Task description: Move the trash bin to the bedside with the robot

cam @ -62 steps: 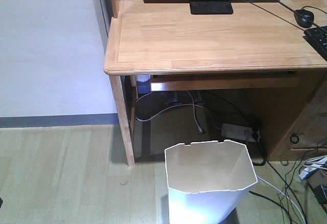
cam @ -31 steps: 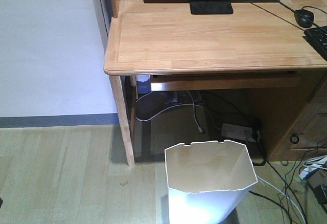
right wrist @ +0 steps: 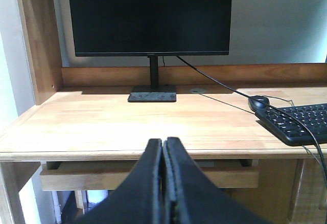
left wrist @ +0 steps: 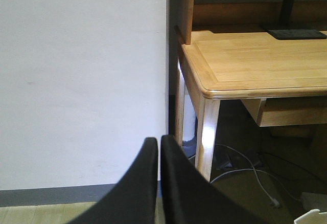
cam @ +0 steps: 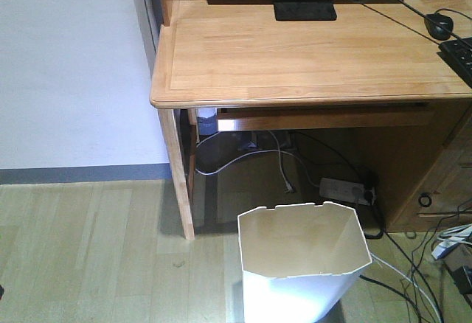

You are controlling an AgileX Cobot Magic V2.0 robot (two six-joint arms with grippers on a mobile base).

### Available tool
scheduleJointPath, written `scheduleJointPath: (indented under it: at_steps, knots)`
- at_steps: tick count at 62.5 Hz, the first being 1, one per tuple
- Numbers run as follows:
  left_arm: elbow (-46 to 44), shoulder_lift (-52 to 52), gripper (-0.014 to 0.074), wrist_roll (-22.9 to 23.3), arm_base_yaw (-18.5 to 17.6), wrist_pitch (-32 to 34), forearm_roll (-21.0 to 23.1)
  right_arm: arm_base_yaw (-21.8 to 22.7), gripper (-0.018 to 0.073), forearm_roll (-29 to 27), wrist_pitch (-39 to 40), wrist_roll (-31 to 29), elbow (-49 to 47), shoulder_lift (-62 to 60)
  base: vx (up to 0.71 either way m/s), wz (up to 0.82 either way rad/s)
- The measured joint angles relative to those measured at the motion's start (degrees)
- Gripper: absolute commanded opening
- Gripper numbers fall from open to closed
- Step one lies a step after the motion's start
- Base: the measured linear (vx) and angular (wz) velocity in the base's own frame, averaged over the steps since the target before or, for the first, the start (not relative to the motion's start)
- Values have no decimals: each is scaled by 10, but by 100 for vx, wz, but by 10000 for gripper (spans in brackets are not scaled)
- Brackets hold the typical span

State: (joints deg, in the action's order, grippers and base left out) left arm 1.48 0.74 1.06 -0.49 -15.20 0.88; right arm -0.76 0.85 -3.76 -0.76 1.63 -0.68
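The white trash bin [cam: 304, 264] stands on the wood floor in front of the desk, its notched rim up and its cream inside showing; a corner of its rim [left wrist: 312, 217] peeks in at the lower right of the left wrist view. My left gripper [left wrist: 159, 141] is shut on nothing, held near the white wall and the desk's left leg. With its fingers pressed together and nothing between them, my right gripper [right wrist: 163, 142] faces the desk's front edge. The bedside is out of view. Neither gripper touches the bin.
A light wooden desk [cam: 310, 54] carries a black monitor [right wrist: 149, 17], a keyboard [right wrist: 296, 121] and a mouse [cam: 439, 24]. Under it lie a power strip [cam: 346, 189] and loose cables [cam: 251, 157]. A white wall [cam: 70, 65] closes the left side.
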Motion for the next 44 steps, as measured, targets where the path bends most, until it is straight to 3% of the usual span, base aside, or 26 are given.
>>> scheduleJointPath:
  at_steps: [24,44]
  knots:
    - [0,0,-6,0,0,0,0,0,-9,2,13,-20,-3,0,0,0]
    - [0,0,-6,0,0,0,0,0,-9,2,-9,-25,-107,78,0,0]
